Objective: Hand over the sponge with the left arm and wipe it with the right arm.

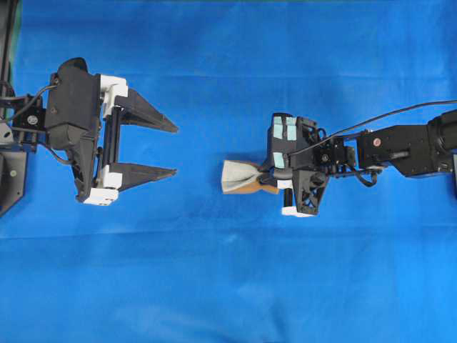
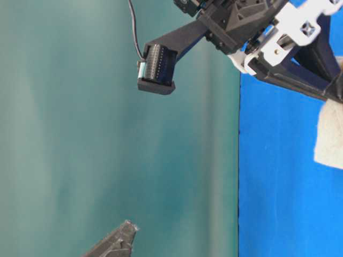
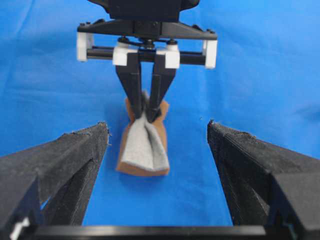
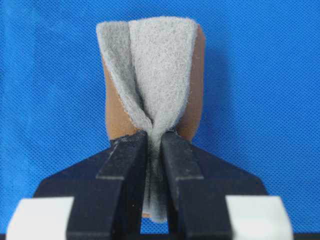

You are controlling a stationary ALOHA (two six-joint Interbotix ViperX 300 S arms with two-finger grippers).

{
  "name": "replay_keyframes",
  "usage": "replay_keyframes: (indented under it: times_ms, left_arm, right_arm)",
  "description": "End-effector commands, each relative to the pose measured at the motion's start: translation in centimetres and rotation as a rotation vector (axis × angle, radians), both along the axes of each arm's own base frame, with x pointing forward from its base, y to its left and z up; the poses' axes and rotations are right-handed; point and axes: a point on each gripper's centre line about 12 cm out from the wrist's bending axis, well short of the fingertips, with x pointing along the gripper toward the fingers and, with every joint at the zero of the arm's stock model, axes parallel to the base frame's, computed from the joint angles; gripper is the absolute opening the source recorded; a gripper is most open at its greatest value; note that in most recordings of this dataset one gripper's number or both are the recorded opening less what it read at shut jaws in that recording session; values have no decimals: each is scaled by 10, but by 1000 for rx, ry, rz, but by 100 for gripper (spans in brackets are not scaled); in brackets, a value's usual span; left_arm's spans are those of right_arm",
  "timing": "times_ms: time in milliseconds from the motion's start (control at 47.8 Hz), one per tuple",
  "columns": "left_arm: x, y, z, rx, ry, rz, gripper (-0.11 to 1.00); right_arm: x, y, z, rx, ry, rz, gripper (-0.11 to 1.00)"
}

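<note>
Right of centre in the overhead frame, the right gripper is pinched tight on one end of the sponge, folding its grey face inward, over the blue cloth. At far left, well apart, the left gripper stands wide apart, holding nothing.

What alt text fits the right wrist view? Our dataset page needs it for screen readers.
The right end effector pinches a sponge, its grey scouring layer creased inward over an orange-brown backing. Blue cloth fills the background.
</note>
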Motion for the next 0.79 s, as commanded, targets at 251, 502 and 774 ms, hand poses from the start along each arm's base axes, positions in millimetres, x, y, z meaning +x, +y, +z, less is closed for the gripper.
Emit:
replay_keyframes:
  times_ms: [251, 502, 774]
  left_arm:
    - [1, -1, 8, 8, -28, -6, 76]
    - [1, -1, 7, 8, -25, -6, 76]
    - [1, -1, 7, 8, -26, -6, 76]
  right_arm:
    - [2, -46, 7, -12, -24, -110, 14]
    - [-7, -98, 7, -65, -22, -187, 14]
    - [-11, -114, 8, -86, -21, -209, 14]
